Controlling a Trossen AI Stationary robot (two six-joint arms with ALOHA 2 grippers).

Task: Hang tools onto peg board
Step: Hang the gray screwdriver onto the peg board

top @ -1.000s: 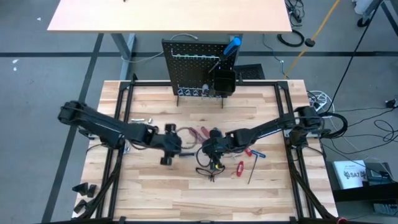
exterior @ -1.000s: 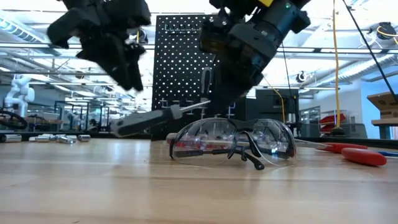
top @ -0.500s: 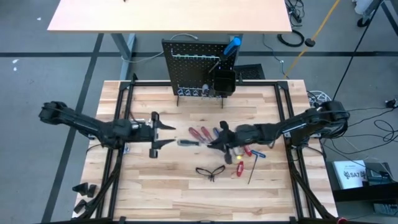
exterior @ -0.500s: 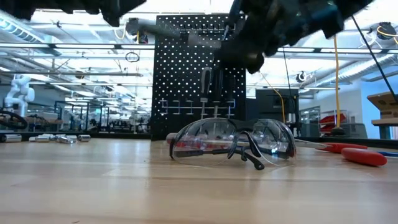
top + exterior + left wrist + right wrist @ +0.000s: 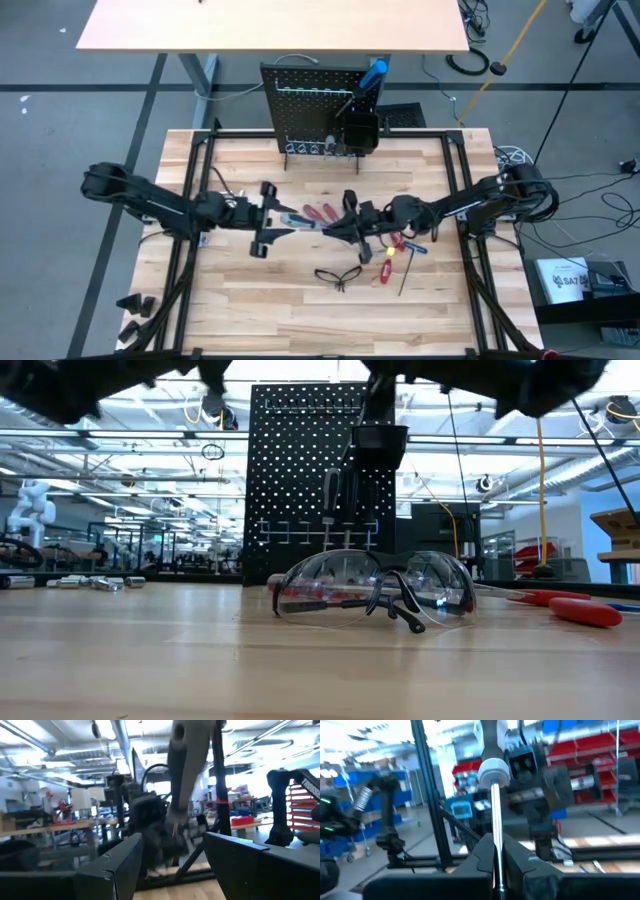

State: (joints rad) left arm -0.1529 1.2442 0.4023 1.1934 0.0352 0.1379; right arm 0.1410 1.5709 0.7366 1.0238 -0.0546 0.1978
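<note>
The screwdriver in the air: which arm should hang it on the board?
Left, probably. The right gripper is shut on the screwdriver; the left gripper is open toward its handle, and the peg board is beyond both.

Bench (image 5: 300,310): pale wood planks, black frame rails along its left and right edges. Second tan tabletop (image 5: 270,25) at top of frame, on grey legs. Grey floor with dark tape lines, upper left. Coiled black cable (image 5: 468,62) and yellow pole (image 5: 520,42), upper right. White box (image 5: 562,280) at lower right.
</note>
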